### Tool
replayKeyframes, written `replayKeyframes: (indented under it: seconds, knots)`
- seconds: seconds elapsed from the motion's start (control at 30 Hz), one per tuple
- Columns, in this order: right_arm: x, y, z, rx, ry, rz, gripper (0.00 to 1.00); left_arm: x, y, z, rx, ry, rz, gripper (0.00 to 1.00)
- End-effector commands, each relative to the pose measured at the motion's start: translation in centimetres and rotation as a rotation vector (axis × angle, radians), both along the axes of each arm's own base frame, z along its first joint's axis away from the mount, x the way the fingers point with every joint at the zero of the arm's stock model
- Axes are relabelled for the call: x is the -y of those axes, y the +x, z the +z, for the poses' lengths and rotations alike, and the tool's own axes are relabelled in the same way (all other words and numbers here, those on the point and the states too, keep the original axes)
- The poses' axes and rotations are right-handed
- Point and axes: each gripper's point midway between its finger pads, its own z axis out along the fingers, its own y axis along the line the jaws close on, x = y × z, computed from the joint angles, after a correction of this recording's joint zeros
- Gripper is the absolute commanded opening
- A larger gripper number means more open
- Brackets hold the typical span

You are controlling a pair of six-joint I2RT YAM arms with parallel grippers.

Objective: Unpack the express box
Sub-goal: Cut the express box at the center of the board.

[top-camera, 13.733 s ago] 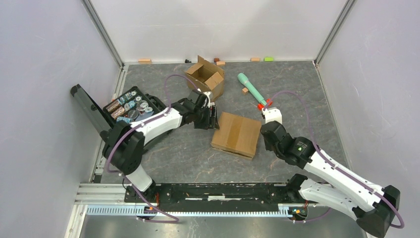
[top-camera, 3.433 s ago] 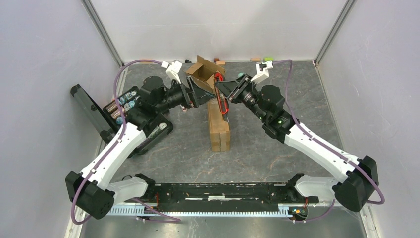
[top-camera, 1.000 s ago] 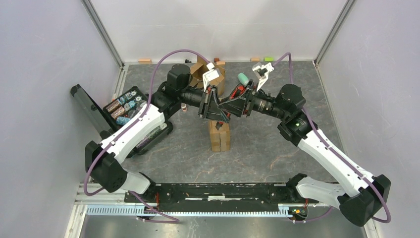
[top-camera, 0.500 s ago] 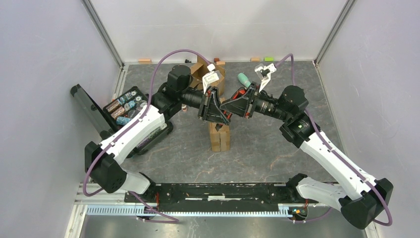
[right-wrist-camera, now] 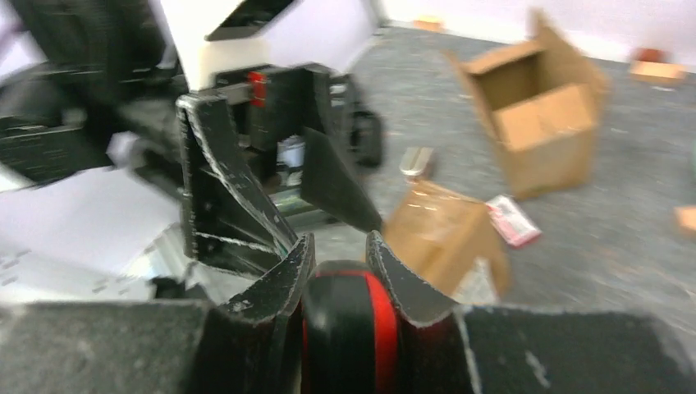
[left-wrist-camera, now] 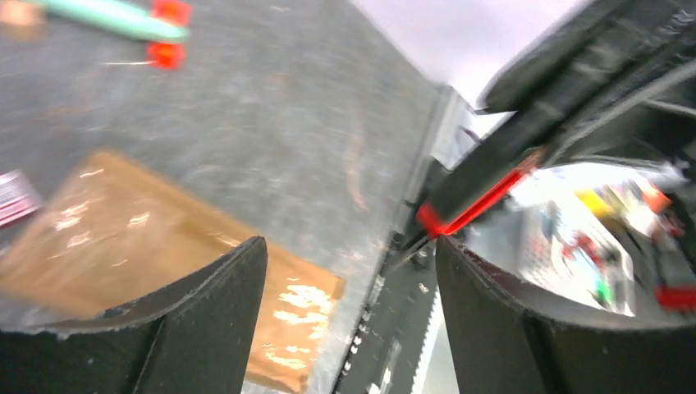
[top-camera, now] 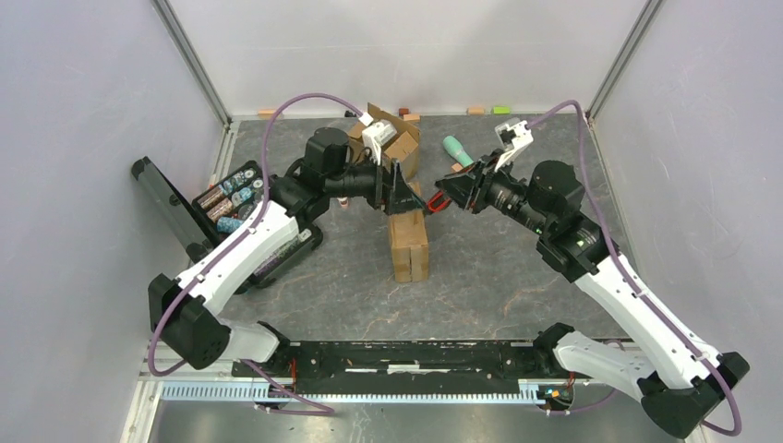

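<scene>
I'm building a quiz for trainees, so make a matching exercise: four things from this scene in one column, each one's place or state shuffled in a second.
1. sealed brown box
2. open carton
3. green tube
4. right hand

A. shut on a red and black tool
B. lying flat, right of the carton
C. standing on edge in the middle
D. flaps up, at the back

Pairs: 1-C, 2-D, 3-B, 4-A

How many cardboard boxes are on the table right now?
2. An open box sits at the back; a taped box stands on edge at the centre. No others show, though the arms hide some floor.
</scene>
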Motion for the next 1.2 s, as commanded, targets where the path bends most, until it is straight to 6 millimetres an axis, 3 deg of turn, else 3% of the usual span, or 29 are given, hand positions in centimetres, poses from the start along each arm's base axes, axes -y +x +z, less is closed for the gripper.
replayKeyframes:
  seconds: [0.0,0.07,0.13,0.33,0.5,0.67,0.8,1.17]
  knots:
    - [4.8,2.3,-1.3,0.024,-0.168,-0.268,0.0,-6.8,10.0,-3.0,0.022,0.31,0.671,0.83]
    - [5.5,2.7,-2.6,0.009,-0.198,-0.31,0.0,-8.1,12.0,-4.6,0.013,0.456,0.776,0.84]
    - [6.2,2.9,-3.7,0.005,-0.222,-0.34,0.0,-7.9,13.2,-6.2,0.002,0.524,0.788,0.86]
    - [6.0,2.7,-5.3,0.007,-0.25,-0.321,0.0,-7.9,14.2,-8.1,-0.016,0.613,0.79,0.87]
    - [4.8,2.6,-6.9,-0.003,-0.24,-0.27,0.0,-5.7,13.1,-8.8,-0.039,0.536,0.671,0.86]
    - [2.5,2.0,-8.1,0.006,-0.226,-0.2,0.0,-2.9,11.6,-9.8,-0.089,0.46,0.516,0.85]
    - [0.3,0.8,-9.0,-0.003,-0.234,-0.136,0.0,-2.0,11.1,-9.8,-0.118,0.408,0.482,0.84]
    - [-0.9,-2.6,-10.3,-0.031,-0.267,-0.082,0.0,1.0,6.8,-11.0,-0.212,0.325,0.354,0.83]
